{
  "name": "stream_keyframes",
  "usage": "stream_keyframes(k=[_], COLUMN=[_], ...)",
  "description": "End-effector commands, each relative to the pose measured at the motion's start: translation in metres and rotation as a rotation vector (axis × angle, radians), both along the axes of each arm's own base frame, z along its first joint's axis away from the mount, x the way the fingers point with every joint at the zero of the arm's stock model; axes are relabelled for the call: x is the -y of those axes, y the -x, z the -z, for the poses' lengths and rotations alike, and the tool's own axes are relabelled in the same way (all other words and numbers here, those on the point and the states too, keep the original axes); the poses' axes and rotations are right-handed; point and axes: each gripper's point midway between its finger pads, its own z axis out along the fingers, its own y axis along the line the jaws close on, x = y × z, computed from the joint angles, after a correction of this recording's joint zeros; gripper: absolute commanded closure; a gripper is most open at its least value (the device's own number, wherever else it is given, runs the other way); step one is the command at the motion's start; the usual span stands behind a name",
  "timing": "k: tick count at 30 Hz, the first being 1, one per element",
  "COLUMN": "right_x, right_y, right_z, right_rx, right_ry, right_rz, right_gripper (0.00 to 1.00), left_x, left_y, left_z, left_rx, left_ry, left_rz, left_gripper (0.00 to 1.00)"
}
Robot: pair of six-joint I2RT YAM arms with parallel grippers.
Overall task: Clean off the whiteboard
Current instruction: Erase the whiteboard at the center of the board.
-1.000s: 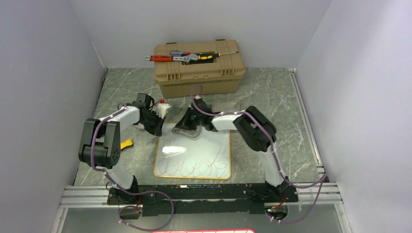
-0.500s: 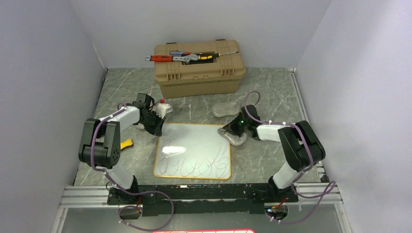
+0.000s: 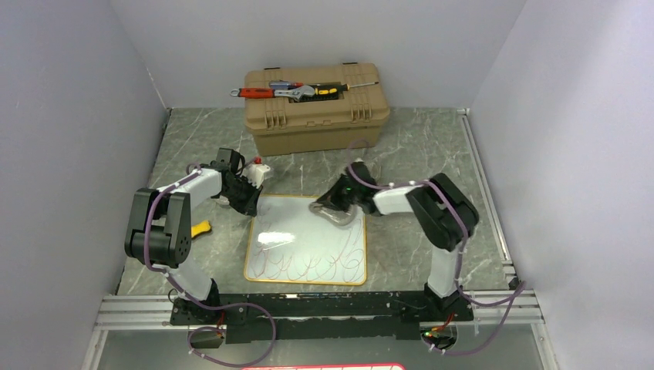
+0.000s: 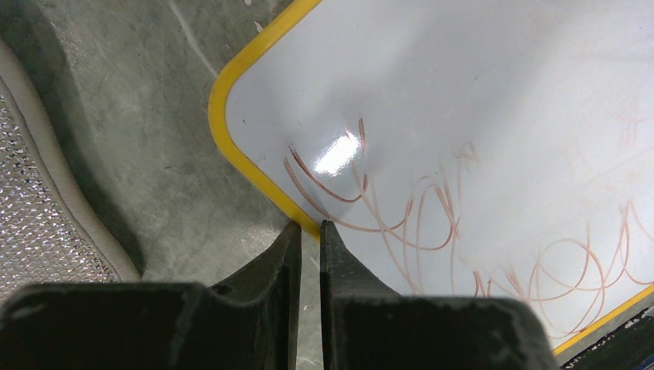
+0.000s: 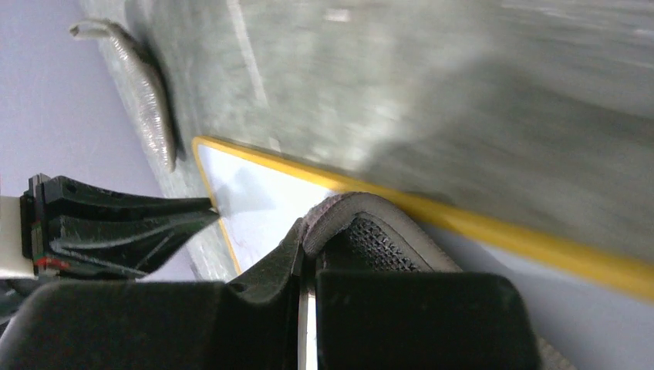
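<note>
The whiteboard (image 3: 297, 231) lies flat between the arms, white with a yellow rim, with reddish scribbles (image 3: 308, 266) along its near part. It also fills much of the left wrist view (image 4: 493, 100). My left gripper (image 3: 248, 200) is shut, its tips (image 4: 308, 226) at the board's yellow rim near the far-left corner. My right gripper (image 3: 337, 202) is shut on a grey mesh-faced wiping pad (image 5: 385, 239) and holds it on the board's far part, right of the middle (image 3: 333, 213). The right wrist view shows the board's rim (image 5: 540, 247) and my left gripper's fingers (image 5: 116, 223).
A tan toolbox (image 3: 316, 116) with hand tools (image 3: 297, 91) on its lid stands at the back. A small white and red object (image 3: 258, 171) sits by my left wrist. A yellow item (image 3: 200, 227) lies left of the board. A second grey pad (image 4: 38, 231) lies beside the board's corner.
My right gripper swept the pad from the board's far-left part out to its right edge, then back to the far part right of the middle. The left arm has not moved.
</note>
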Motion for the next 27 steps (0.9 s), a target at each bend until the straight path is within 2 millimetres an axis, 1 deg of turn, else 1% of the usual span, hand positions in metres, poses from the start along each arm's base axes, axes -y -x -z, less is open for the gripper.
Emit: stream_keyframes(k=[1, 2, 3, 4, 5, 6, 7, 8, 9, 11, 13, 15, 16, 17, 18, 19, 20, 22, 23, 24, 26, 27], right_x=[0.176, 0.191, 0.201, 0.207, 0.211, 0.208, 0.200, 0.187, 0.163, 0.099, 0.035, -0.008, -0.019, -0.019, -0.012, 0.002, 0.019, 0.070, 0.098, 0.118, 0.150, 0.159], right_y=[0.109, 0.113, 0.118, 0.124, 0.128, 0.131, 0.134, 0.137, 0.138, 0.139, 0.150, 0.157, 0.161, 0.164, 0.169, 0.174, 0.178, 0.196, 0.212, 0.224, 0.247, 0.255], right_z=[0.099, 0.096, 0.094, 0.093, 0.092, 0.093, 0.095, 0.098, 0.101, 0.104, 0.106, 0.102, 0.101, 0.101, 0.102, 0.103, 0.102, 0.103, 0.099, 0.096, 0.092, 0.091], right_rx=[-0.388, -0.390, -0.389, -0.392, -0.395, -0.396, -0.398, -0.399, -0.385, -0.366, -0.359, -0.309, -0.292, -0.294, -0.309, -0.322, -0.331, -0.383, -0.406, -0.416, -0.437, -0.446], right_ry=[0.474, 0.488, 0.509, 0.530, 0.544, 0.537, 0.519, 0.494, 0.441, 0.321, 0.257, 0.227, 0.229, 0.249, 0.263, 0.283, 0.306, 0.405, 0.451, 0.486, 0.518, 0.517], right_rz=[0.169, 0.196, 0.207, 0.205, 0.201, 0.189, 0.166, 0.133, 0.080, -0.068, -0.253, -0.384, -0.425, -0.442, -0.441, -0.425, -0.402, -0.340, -0.312, -0.283, -0.228, -0.206], right_gripper=[1.00, 1.00, 1.00, 1.00, 1.00, 1.00, 1.00, 1.00, 1.00, 1.00, 1.00, 1.00, 1.00, 1.00, 1.00, 1.00, 1.00, 1.00, 1.00, 1.00, 1.00, 1.00], left_x=[0.003, 0.003, 0.003, 0.004, 0.004, 0.005, 0.006, 0.007, 0.007, 0.008, 0.007, 0.006, 0.006, 0.006, 0.006, 0.006, 0.006, 0.005, 0.004, 0.004, 0.003, 0.003], left_y=[0.024, 0.023, 0.023, 0.023, 0.022, 0.022, 0.023, 0.023, 0.023, 0.024, 0.024, 0.023, 0.023, 0.023, 0.023, 0.024, 0.023, 0.024, 0.024, 0.025, 0.027, 0.027], left_z=[0.012, 0.012, 0.013, 0.013, 0.013, 0.014, 0.014, 0.014, 0.015, 0.017, 0.017, 0.016, 0.016, 0.015, 0.016, 0.016, 0.017, 0.018, 0.019, 0.020, 0.022, 0.023], left_rx=[-0.076, -0.075, -0.077, -0.080, -0.082, -0.085, -0.088, -0.089, -0.092, -0.101, -0.104, -0.099, -0.097, -0.096, -0.098, -0.100, -0.099, -0.098, -0.097, -0.097, -0.097, -0.098], left_ry=[0.002, 0.002, 0.002, 0.002, 0.006, 0.009, 0.013, 0.016, 0.018, 0.018, 0.014, 0.012, 0.010, 0.010, 0.009, 0.009, 0.007, 0.002, 0.000, -0.003, -0.003, -0.002], left_rz=[0.060, 0.061, 0.060, 0.059, 0.060, 0.059, 0.058, 0.058, 0.057, 0.054, 0.049, 0.048, 0.048, 0.048, 0.047, 0.048, 0.048, 0.052, 0.054, 0.056, 0.061, 0.063], left_gripper=[0.92, 0.92, 0.92, 0.92, 0.92, 0.92, 0.92, 0.92, 0.92, 0.92, 0.92, 0.92, 0.92, 0.92, 0.92, 0.92, 0.92, 0.92, 0.92, 0.92, 0.92, 0.92])
